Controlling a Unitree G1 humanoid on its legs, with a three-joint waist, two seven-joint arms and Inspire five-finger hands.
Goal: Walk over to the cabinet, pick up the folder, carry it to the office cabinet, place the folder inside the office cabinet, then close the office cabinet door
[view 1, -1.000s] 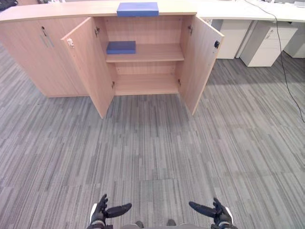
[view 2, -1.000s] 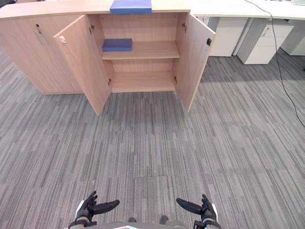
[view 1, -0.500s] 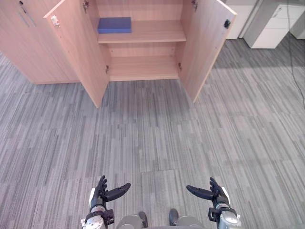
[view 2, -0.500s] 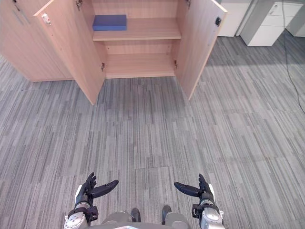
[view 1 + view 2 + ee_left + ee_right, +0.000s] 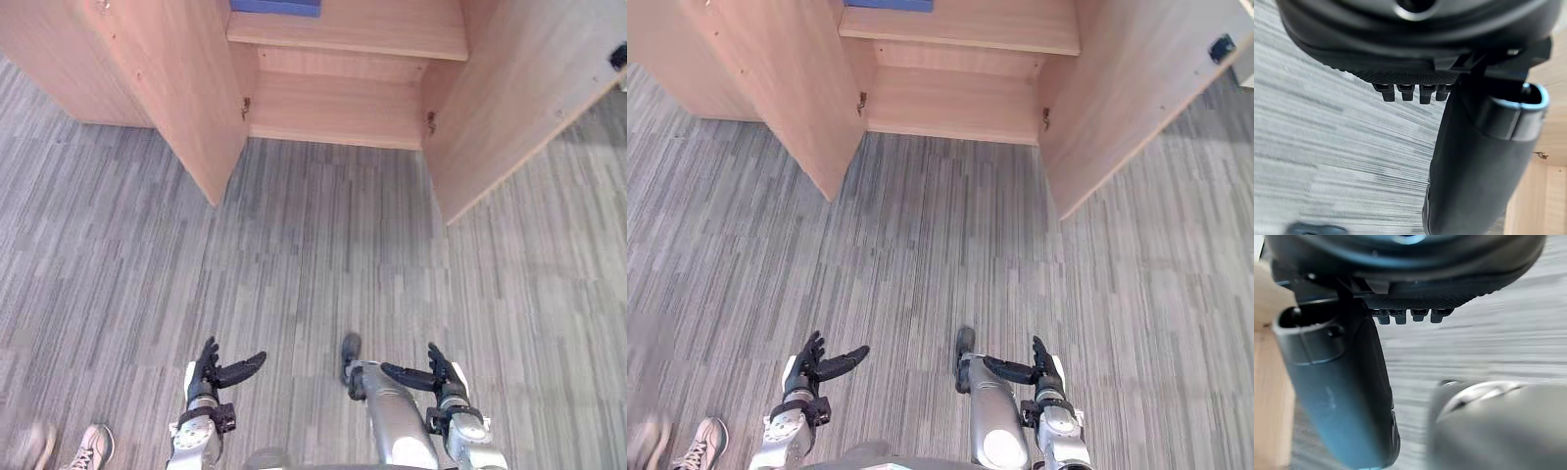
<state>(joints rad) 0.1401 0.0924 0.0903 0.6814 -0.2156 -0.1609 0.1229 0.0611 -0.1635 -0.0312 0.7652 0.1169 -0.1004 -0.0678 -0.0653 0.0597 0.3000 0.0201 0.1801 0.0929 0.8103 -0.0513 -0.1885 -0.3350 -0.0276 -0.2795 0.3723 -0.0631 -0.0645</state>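
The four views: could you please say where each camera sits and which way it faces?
Left eye view: head, facing down at grey striped carpet and open light-wood cabinet; left hand and right hand low.
Right eye view: beside it, same scene.
Left wrist view: wrist, along its hand toward carpet.
Right wrist view: likewise.
Shared: carpet, cabinet wood.

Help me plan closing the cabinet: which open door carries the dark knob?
The door on the robot's right: a dark knob sits near its free edge. The left door shows no dark knob.
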